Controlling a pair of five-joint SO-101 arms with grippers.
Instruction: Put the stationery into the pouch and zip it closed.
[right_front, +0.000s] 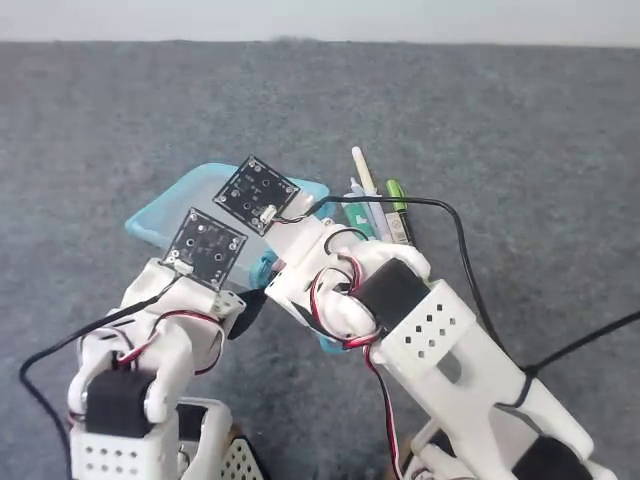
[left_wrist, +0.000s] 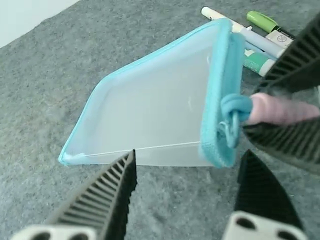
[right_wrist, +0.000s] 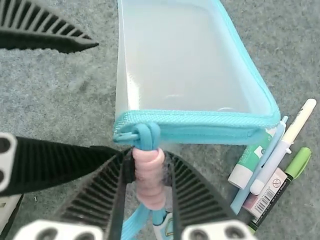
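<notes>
Turquoise-trimmed and clear-walled, the pouch (right_front: 165, 212) is held up off the grey counter (right_front: 500, 120) by its pull end. Both arms bend forward over its near end, side by side, with their wrist cameras above it. From the high view the fingers are partly hidden under those cameras. The right wrist view shows the right end effector (right_wrist: 148, 160) clamped on the pink zipper pull (right_wrist: 148, 182) at the pouch's corner. The left wrist view shows the left end effector (left_wrist: 189, 157) spread wide above the pouch's edge, gripping nothing. The stationery (right_front: 380, 200), a cluster of pens and markers, lies on the counter just beside the pouch's zipper edge.
</notes>
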